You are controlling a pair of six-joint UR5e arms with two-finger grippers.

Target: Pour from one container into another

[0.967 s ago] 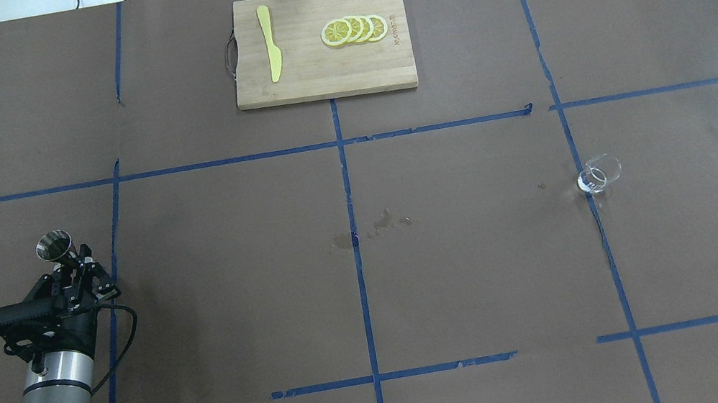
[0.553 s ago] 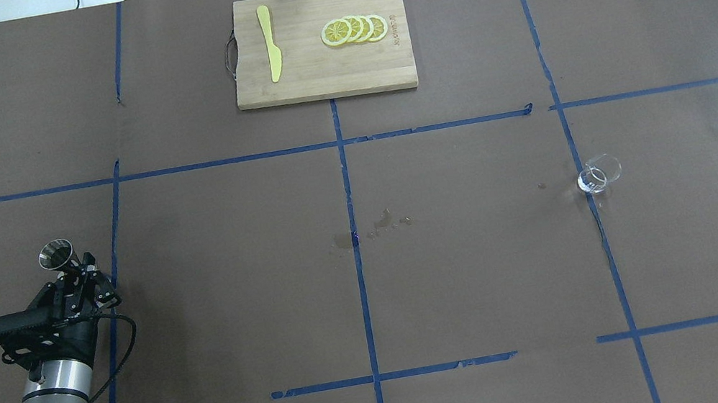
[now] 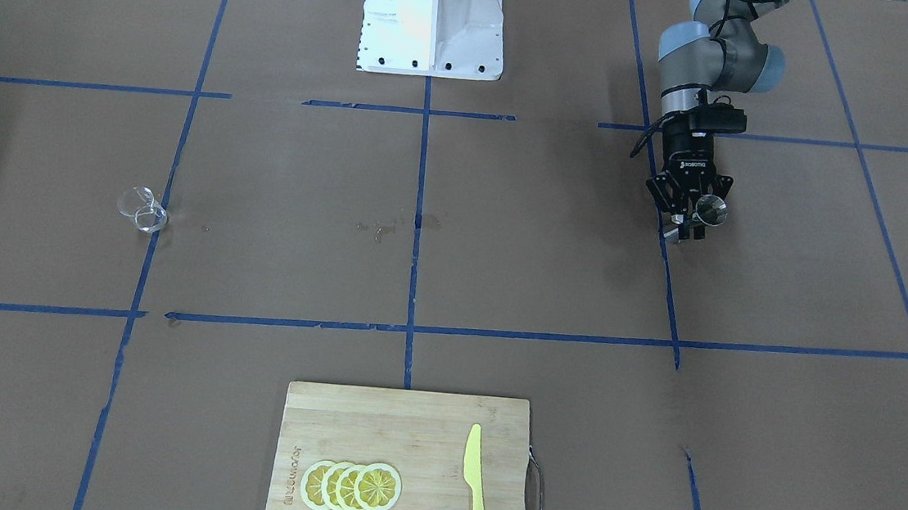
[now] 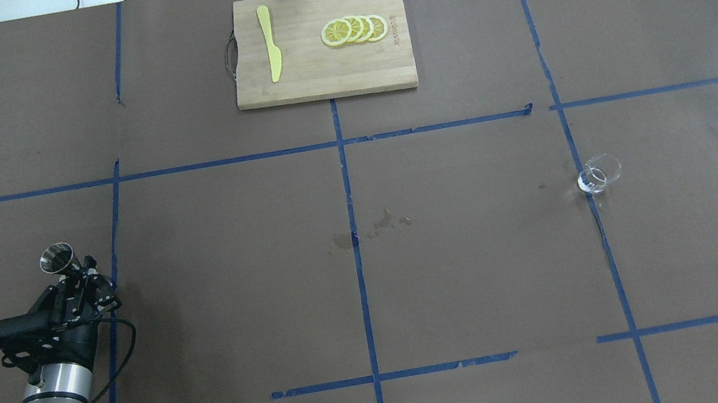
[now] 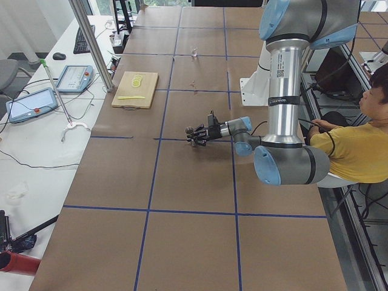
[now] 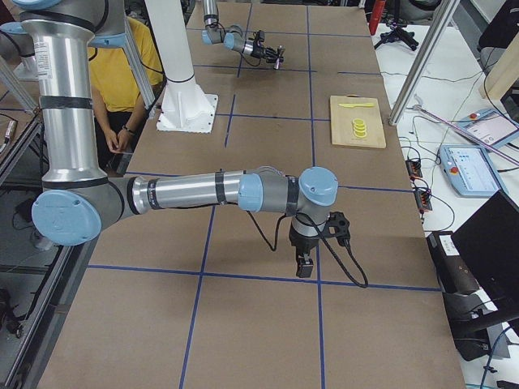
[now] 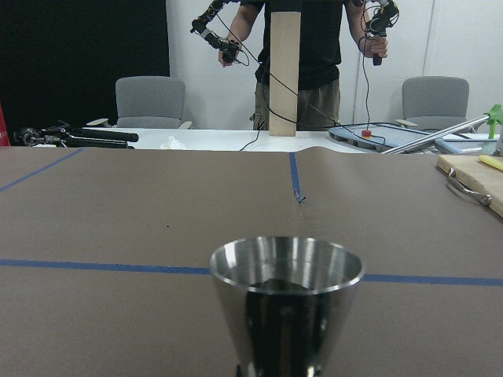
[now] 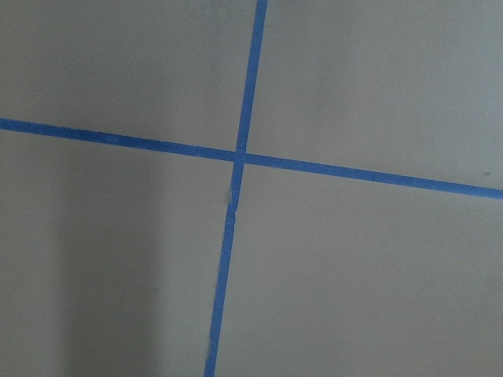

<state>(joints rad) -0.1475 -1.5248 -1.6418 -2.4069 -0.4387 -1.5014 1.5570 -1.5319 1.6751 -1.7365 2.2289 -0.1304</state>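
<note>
The steel jigger [image 4: 56, 257] stands upright in my left gripper [image 4: 77, 270], which is shut on its lower part at the table's left side. It also shows in the front view as the jigger [image 3: 709, 208] in the gripper [image 3: 687, 226]. In the left wrist view the jigger [image 7: 287, 302] fills the lower middle, its mouth facing up. The clear glass cup [image 4: 597, 176] stands alone on the table's right side, far from both grippers. My right gripper [image 6: 304, 263] points down at bare paper, and I cannot tell whether it is open or shut.
A wooden cutting board [image 4: 309, 78] with lemon slices [image 4: 353, 29] and a yellow knife [image 4: 269, 43] lies at the far middle. Small wet spots [image 4: 381, 222] mark the table's centre. A seated person [image 5: 357, 142] is beside the robot base [image 3: 434, 15].
My left gripper has barely moved, still holding the jigger. The glass cup has not moved.
</note>
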